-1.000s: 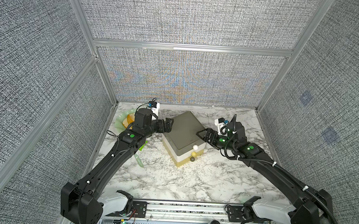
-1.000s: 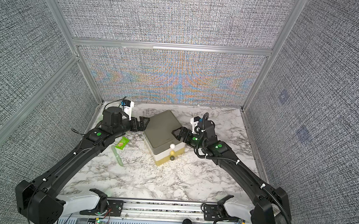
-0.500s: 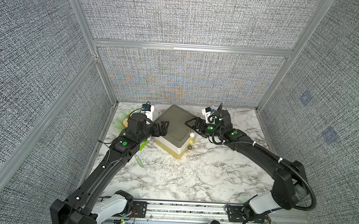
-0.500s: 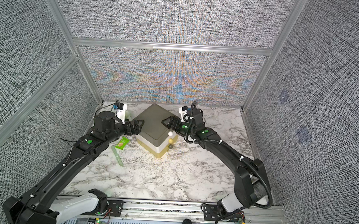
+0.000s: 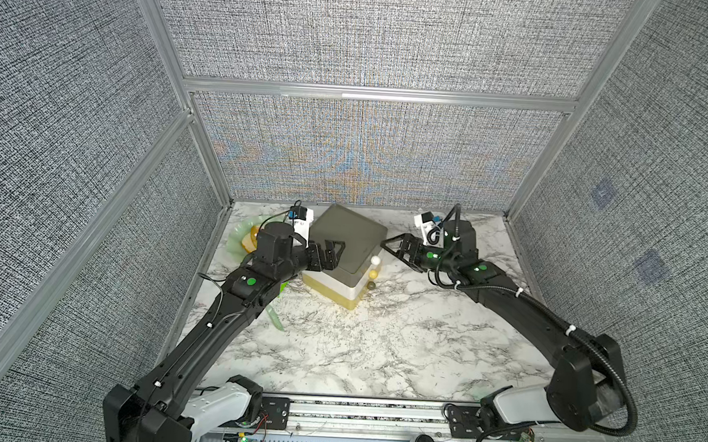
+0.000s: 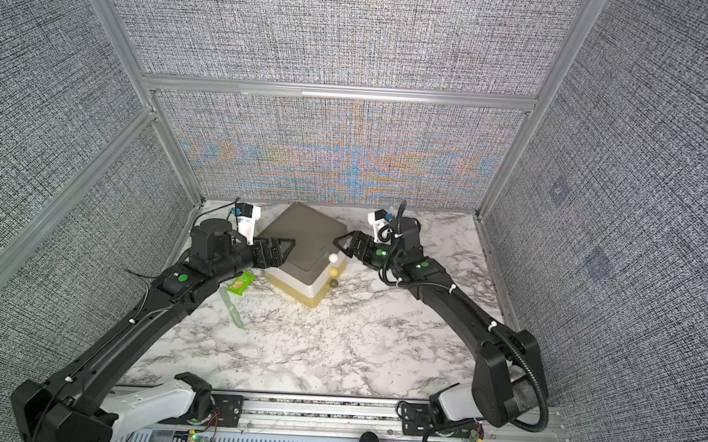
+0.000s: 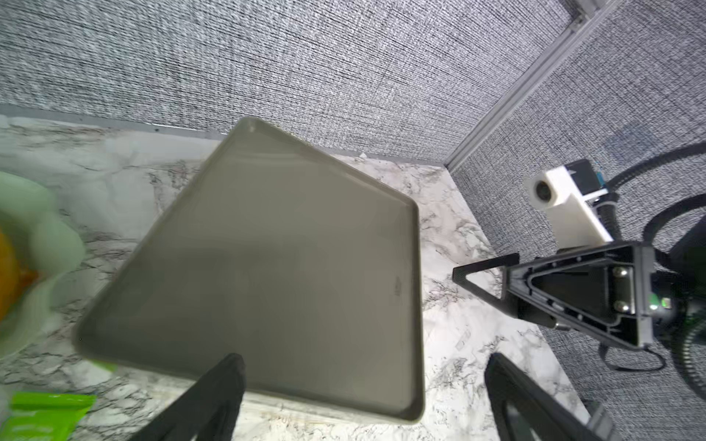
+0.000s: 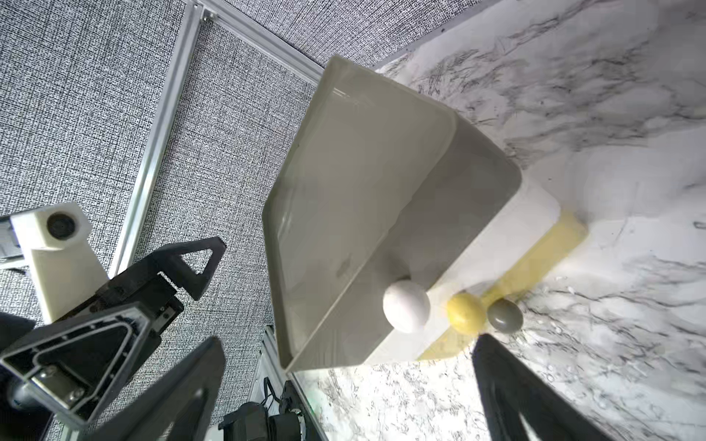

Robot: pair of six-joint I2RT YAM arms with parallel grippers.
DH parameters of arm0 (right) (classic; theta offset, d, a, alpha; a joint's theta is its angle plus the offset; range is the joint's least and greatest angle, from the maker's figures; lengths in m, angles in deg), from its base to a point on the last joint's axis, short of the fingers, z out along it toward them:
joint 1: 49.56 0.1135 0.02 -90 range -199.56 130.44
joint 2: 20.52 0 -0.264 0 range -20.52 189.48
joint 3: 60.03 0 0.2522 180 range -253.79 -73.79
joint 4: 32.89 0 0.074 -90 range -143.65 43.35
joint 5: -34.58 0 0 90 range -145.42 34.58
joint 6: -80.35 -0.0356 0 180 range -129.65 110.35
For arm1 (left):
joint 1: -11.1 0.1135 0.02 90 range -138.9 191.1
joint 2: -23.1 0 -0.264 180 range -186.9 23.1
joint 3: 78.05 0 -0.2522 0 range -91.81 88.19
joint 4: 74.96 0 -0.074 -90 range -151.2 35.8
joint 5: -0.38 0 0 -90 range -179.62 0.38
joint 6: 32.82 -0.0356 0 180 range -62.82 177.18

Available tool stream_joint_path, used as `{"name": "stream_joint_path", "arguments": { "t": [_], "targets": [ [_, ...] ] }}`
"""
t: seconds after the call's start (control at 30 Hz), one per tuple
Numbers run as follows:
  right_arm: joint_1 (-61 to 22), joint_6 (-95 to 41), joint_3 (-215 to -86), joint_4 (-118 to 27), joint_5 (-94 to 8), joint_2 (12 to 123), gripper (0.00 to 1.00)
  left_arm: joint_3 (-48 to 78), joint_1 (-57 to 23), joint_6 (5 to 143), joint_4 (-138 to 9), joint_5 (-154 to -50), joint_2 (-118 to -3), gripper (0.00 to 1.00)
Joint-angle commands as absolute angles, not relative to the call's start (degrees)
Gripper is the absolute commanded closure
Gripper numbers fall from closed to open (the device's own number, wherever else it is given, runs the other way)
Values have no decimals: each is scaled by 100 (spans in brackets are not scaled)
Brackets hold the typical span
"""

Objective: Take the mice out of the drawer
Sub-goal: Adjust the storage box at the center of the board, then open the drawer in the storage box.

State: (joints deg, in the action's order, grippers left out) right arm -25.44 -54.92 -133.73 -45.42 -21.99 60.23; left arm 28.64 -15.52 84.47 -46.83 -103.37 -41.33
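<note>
The drawer unit (image 5: 349,238) (image 6: 302,231) is a small stack with a grey top, a white middle and a yellow base, set cornerwise at the back of the marble table. All its drawers are closed, so the mice are hidden. Three round knobs show on its front: white (image 8: 406,305), yellow (image 8: 465,312) and grey (image 8: 504,315). My left gripper (image 5: 330,254) (image 7: 363,362) is open, and its fingers hover above the unit's left front edge. My right gripper (image 5: 392,249) (image 8: 349,347) is open just off the unit's right corner, apart from it and holding nothing.
A pale green plate (image 5: 241,241) with orange food sits by the left wall, behind my left arm. A green snack wrapper (image 6: 241,282) and a pale green utensil (image 6: 232,307) lie left of the unit. Fabric walls close in the back and both sides.
The drawer unit has shifted toward the back wall and turned. The right gripper moved back with it, and both grippers stayed open. Over the last half second the right gripper drew slightly away to the right.
</note>
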Motion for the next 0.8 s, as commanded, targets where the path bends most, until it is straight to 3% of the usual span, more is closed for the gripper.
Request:
{"name": "stream_joint_path", "arguments": {
  "t": [0.0,0.1,0.43,0.77],
  "targets": [
    [-2702,-5947,-12825,-3858,-2049,5848,1,2830,-1622,8612,-5129,-10647,-4309,1],
    [-2741,-6371,-12266,-3069,-2057,5785,3,2816,-1711,8666,-5309,-10707,-4459,1],
    [-2582,-7871,-11722,-710,-2281,6449,26,2692,-1769,8625,-5364,-10421,-4805,1],
    [-2199,-8429,-11798,-122,-2562,7037,40,2682,-1764,8506,-5170,-10211,-4945,1]
  ]
}}
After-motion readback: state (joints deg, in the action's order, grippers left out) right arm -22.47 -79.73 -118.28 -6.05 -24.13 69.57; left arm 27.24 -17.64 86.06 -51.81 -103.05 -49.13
